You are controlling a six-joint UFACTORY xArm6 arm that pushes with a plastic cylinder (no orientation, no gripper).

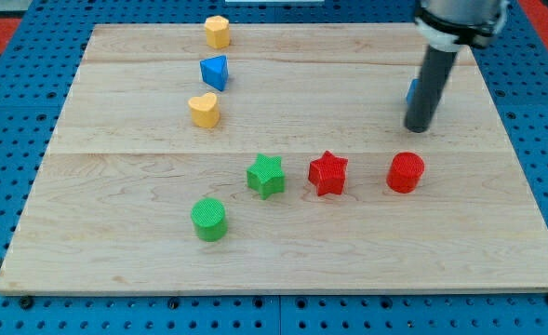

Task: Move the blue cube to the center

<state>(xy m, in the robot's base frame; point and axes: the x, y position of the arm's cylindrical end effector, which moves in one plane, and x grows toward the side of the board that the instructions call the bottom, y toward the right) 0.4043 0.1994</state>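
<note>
The blue cube (411, 91) is at the view's upper right, mostly hidden behind my dark rod; only a thin blue sliver shows at the rod's left side. My tip (419, 127) rests on the board just below and in front of the cube, above the red cylinder (406, 172). Whether the rod touches the cube cannot be told.
A yellow block (218, 31), a blue triangular block (215, 72) and a yellow heart (204, 110) line up at the upper left. A green star (266, 175) and red star (328, 172) sit mid-board; a green cylinder (209, 220) lies lower left. The wooden board (115, 270) lies on blue pegboard.
</note>
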